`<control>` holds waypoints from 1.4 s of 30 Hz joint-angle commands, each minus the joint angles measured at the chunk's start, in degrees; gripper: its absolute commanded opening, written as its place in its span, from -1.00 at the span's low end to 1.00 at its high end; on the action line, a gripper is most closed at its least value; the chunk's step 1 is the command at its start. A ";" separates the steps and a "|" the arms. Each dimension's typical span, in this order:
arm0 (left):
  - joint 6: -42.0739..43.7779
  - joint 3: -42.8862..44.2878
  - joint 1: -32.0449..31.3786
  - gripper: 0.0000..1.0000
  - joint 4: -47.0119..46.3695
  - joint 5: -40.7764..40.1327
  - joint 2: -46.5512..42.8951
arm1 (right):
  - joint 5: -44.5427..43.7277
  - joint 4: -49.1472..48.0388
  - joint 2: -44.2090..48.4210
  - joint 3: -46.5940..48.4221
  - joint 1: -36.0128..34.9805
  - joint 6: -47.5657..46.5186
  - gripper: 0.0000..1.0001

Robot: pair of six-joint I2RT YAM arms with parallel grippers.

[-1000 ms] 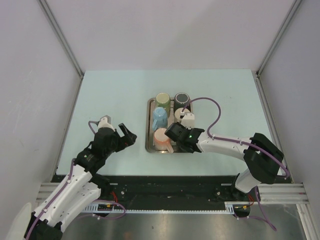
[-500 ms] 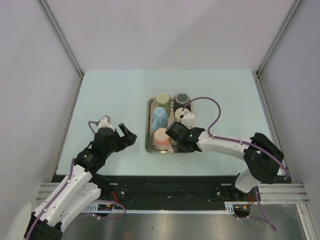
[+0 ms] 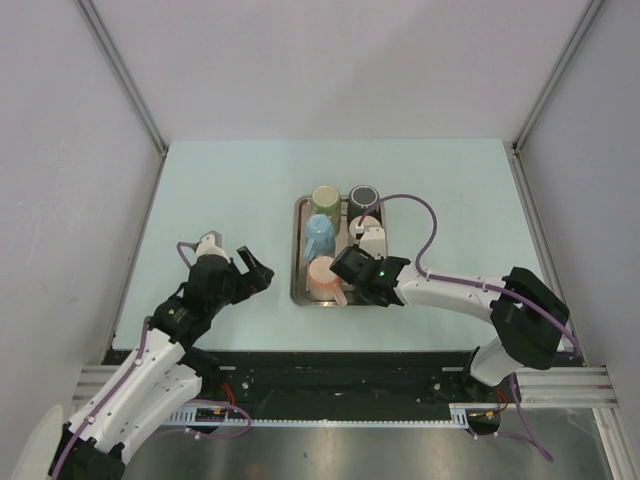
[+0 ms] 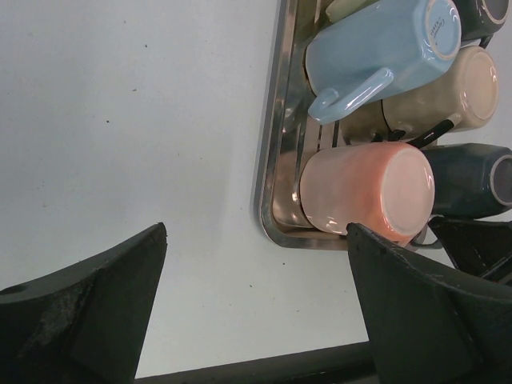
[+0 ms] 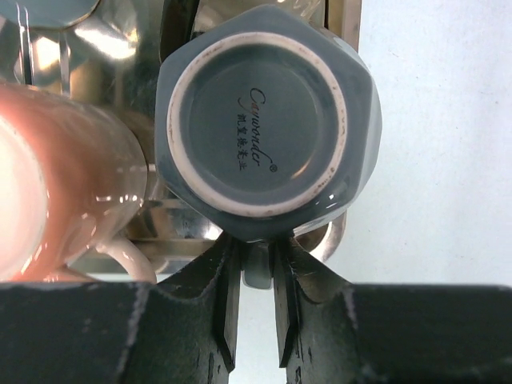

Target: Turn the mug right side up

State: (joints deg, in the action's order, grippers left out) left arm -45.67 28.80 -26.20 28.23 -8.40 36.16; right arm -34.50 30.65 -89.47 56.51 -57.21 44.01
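Dark blue-grey ceramic mug (image 5: 268,120) sits upside down, printed base up, in the near right corner of the shallow metal tray (image 3: 297,250). Right gripper (image 5: 256,268) is clamped on its handle, 2 fingers (image 5: 222,276) pinched tight on either side. Mug is still down in the tray. Just left of it is a pink glossy mug (image 4: 368,188), base toward the left wrist camera, touching or nearly touching the dark one. Behind those are a light blue mug (image 4: 376,56), upside down with its handle out to the tray's left side, and a cream mug (image 4: 448,92) beside it. At the tray's far end stand 2 more, an olive green mug (image 3: 325,198) and a black mug (image 3: 363,196). Left gripper (image 3: 258,272) hovers over the pale table (image 3: 220,190), left of the tray, fingers spread wide, holding nothing.
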 commanded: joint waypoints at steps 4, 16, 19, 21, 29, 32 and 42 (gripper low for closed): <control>-1.70 0.12 0.18 0.96 -1.42 -0.39 0.22 | -2.68 1.43 7.55 1.94 -1.06 -4.10 -1.00; -1.26 3.54 0.18 0.96 -0.81 -1.44 -0.47 | 2.14 2.05 21.25 2.73 -1.68 -4.11 -1.00; -0.91 4.95 0.18 0.99 -3.00 0.05 -2.23 | 8.45 -1.54 27.39 2.90 -0.71 -4.46 -1.00; -0.47 5.04 0.18 1.00 -7.28 4.52 -3.55 | 11.98 -3.57 30.13 2.82 0.51 -4.11 -1.00; -6.69 1.27 0.09 0.99 -33.37 27.45 -7.07 | 33.25 -21.14 38.83 -0.51 6.31 0.37 -1.00; -12.57 -2.51 0.01 1.00 -47.88 33.70 -6.02 | 41.95 -30.64 40.60 -4.29 10.79 5.11 -1.00; -15.76 -2.26 -5.00 0.95 -63.90 39.08 1.10 | 55.33 -60.34 39.47 -14.23 17.31 17.42 -1.00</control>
State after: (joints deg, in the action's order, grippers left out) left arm -59.18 25.43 -28.99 -25.89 26.28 35.35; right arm 13.50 -7.99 -50.17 41.85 -40.27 55.59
